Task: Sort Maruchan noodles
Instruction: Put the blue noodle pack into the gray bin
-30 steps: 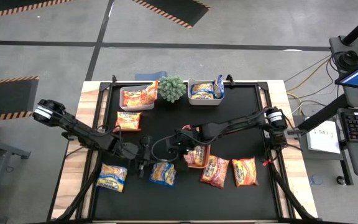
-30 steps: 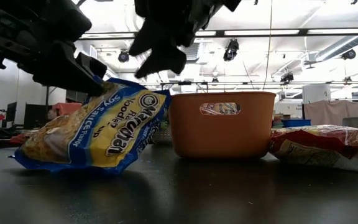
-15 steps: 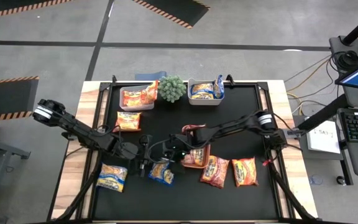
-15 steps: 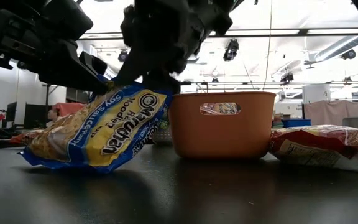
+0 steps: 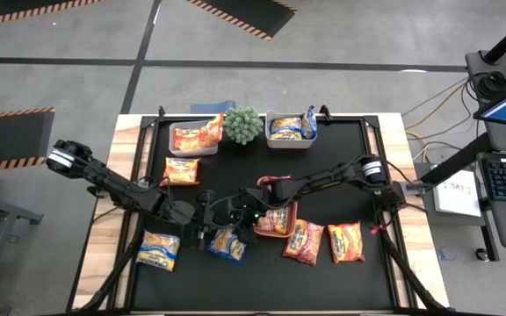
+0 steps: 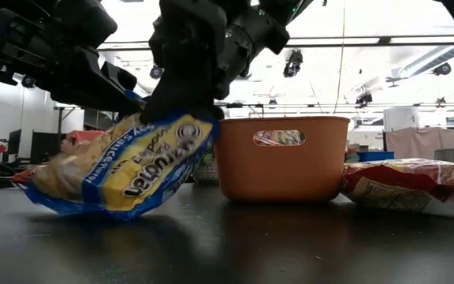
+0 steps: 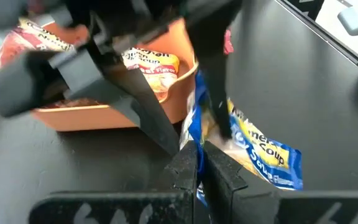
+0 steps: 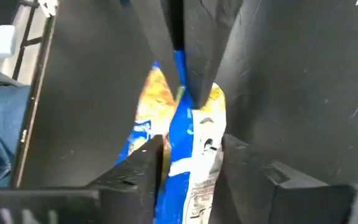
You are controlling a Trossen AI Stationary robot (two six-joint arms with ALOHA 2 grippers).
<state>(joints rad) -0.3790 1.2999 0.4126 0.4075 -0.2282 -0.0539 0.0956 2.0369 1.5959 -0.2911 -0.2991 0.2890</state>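
1. Closest to me, the yellow-and-blue packet (image 6: 117, 170) hangs tilted near the front middle of the tabletop (image 5: 323, 281). Its low end touches the black surface. The arms cover its upper edge in the low view.
2. Its print reads "Maruchan", turned the wrong way up for me. From the left wrist I can only catch "Soup" on it; the smaller lines stay illegible.
3. The left end effector (image 7: 197, 168) is pinched together on the packet's blue edge seam.
4. The right end effector (image 8: 191, 162) comes down from above with one finger on each face of the same packet, still open around it.
5. Three more noodle packets lie flat along the front: one yellow-and-blue (image 5: 158, 250), two reddish-orange (image 5: 303, 241) (image 5: 345, 241).
6. Just behind the held packet stands the orange tray (image 6: 282, 170), largely hidden under the right arm from above. There are packets inside, and I can read "Flavor" on one of them.
7. At the far edge, two bins (image 5: 193, 138) (image 5: 290, 130) hold packets, with a green plant (image 5: 243, 125) between them.
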